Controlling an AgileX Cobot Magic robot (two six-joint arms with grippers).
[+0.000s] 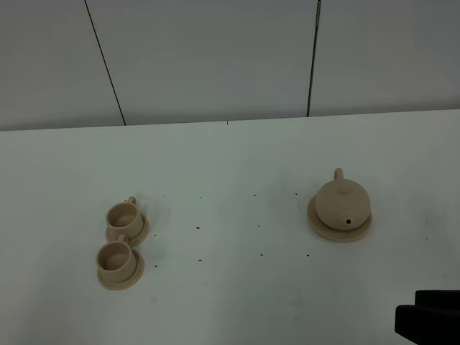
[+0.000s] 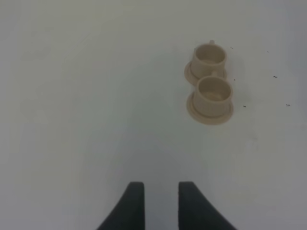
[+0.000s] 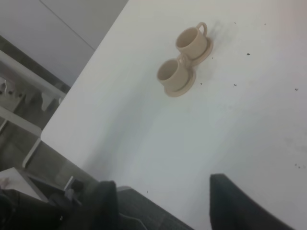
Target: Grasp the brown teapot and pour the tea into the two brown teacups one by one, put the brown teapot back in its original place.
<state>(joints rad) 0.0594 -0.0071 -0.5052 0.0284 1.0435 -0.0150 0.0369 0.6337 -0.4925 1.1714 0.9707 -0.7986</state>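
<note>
The teapot [image 1: 340,203] sits upright on its round disc [image 1: 363,228] on the right half of the table [image 1: 230,158], lid on; the two cups [image 1: 119,238] stand on their saucers well apart from it on the left half, one just behind the other and close enough that the saucers look to touch.

The right gripper [image 3: 162,191] is by far the nearer to the pot; in the high view only a dark part of that arm shows at the near right corner, and the pot lies forward of it and a little toward the middle. Its jaws stand wide with nothing between them; its own camera shows the cups, not the pot.

The pot's long axis runs from far to near: handle [image 1: 338,173] on the far side, spout [image 1: 349,221] toward the robot. So a reach for the handle probably has to pass over or round the body, or else the jaws take the body itself.

The left gripper [image 2: 161,188] hangs over bare table with the cups ahead of it; its jaws are empty, with only a narrow gap.
</note>
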